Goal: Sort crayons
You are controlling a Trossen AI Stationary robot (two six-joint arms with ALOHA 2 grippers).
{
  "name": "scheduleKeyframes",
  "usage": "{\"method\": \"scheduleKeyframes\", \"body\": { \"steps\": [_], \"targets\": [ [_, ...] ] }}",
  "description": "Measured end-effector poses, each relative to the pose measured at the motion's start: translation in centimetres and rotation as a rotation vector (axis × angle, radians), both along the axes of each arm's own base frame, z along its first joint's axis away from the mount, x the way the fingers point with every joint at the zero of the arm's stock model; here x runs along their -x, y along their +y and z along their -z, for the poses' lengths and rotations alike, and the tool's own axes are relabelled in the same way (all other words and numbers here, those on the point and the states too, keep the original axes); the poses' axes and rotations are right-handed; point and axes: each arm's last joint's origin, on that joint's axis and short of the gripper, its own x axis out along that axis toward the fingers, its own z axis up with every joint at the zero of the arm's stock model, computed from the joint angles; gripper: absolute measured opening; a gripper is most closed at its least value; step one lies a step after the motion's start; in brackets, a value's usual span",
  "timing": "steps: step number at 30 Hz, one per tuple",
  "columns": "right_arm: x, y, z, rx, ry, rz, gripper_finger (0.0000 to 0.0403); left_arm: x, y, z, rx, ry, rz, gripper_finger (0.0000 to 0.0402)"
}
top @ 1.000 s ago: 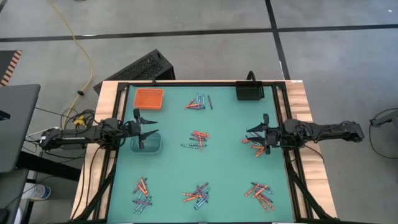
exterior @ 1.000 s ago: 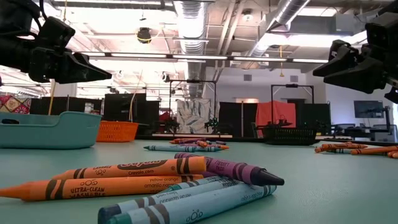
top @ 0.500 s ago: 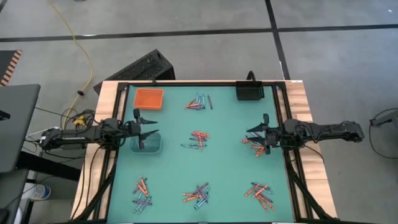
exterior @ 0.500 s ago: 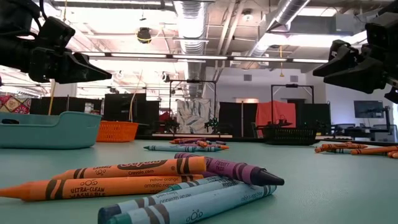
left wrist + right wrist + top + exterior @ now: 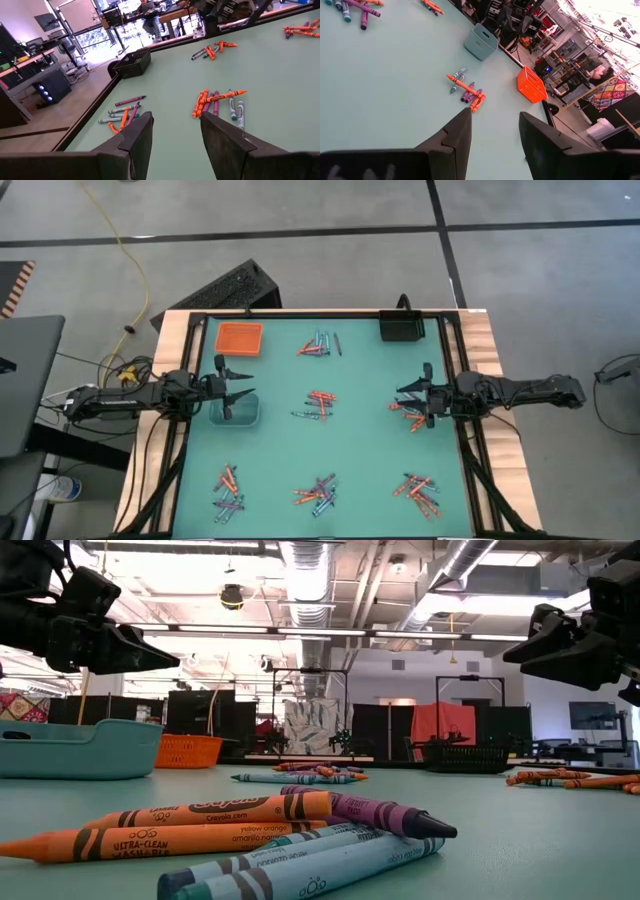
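Crayons [image 5: 320,405] are scattered in small heaps across the green table [image 5: 360,440]. The left gripper [image 5: 236,387] is held with fingers spread above the teal tray [image 5: 236,415]; the right gripper [image 5: 410,402] is likewise parted, empty, over a heap.

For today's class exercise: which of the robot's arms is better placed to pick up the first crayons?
Probably right: its open hand hovers directly over a crayon pile. The left hand, also open, hangs over the teal tray.
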Motion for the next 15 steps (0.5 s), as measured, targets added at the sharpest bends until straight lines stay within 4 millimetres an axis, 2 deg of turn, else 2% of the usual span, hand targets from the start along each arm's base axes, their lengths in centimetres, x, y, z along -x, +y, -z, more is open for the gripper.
{"method": "scheduleKeyframes", "body": {
  "steps": [15],
  "targets": [
    [-0.04, 0.05, -0.16, -0.031, -0.021, -0.012, 0.0173, 0.00, 0.00, 0.01, 0.000, 0.000, 0.000, 0.0158]
  ]
}}
